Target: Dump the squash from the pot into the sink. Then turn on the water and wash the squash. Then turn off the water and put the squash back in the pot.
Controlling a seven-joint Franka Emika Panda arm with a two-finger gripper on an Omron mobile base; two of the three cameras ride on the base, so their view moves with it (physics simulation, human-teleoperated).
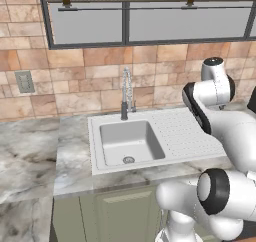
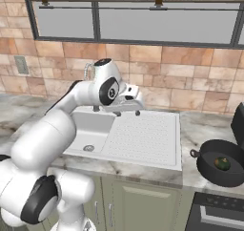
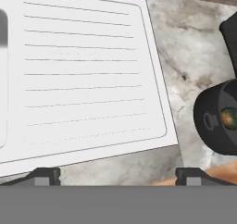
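Marble counter point(image 2: 200, 125) bears sink point(image 2: 143, 139), pot point(image 2: 221, 170); tiled wall point(image 2: 181, 72) behind.

A matt, light grey sink point(image 1: 131, 142) with a ribbed drainboard point(image 3: 83, 70) is set into a polished, veined marble counter point(image 2: 200, 125). A metallic drain point(image 1: 128, 160) and a chrome faucet point(image 1: 126, 93) with a coiled neck are seen. The wall point(image 2: 181, 77) is faced with rough-looking terracotta tiles. The pot point(image 2: 220, 162) is finished in dull black.

Sink point(image 1: 109, 158) empty; faucet point(image 1: 125, 100) behind, seemingly dry.
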